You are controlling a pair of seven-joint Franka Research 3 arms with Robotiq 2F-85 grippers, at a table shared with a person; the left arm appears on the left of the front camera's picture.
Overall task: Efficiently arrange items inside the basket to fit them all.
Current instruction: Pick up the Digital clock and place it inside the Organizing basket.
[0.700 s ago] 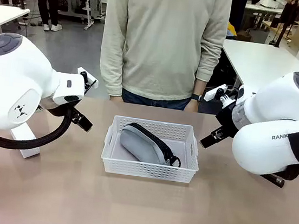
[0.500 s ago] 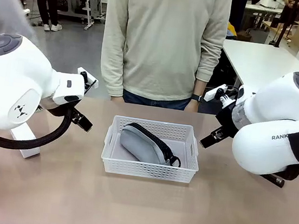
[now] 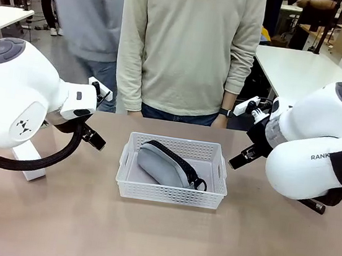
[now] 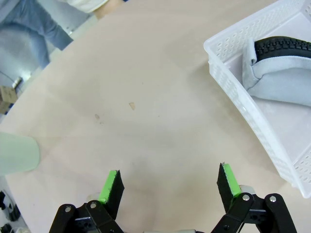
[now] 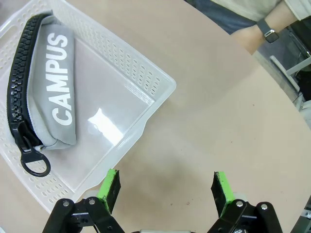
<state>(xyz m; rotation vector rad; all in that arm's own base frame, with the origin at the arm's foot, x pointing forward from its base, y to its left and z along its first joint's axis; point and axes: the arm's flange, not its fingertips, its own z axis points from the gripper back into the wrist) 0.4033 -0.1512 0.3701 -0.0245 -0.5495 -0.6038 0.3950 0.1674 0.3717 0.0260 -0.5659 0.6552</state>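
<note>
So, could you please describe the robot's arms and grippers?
The left arm and right arm are glossy white, rounded, with dark grey joint caps. A black cable loops below the left; the right bears dark lettering. The left gripper and right gripper are black with green pads.

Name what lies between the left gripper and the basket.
Bare table, seen in the left wrist view, separates the open left gripper from the basket.
</note>
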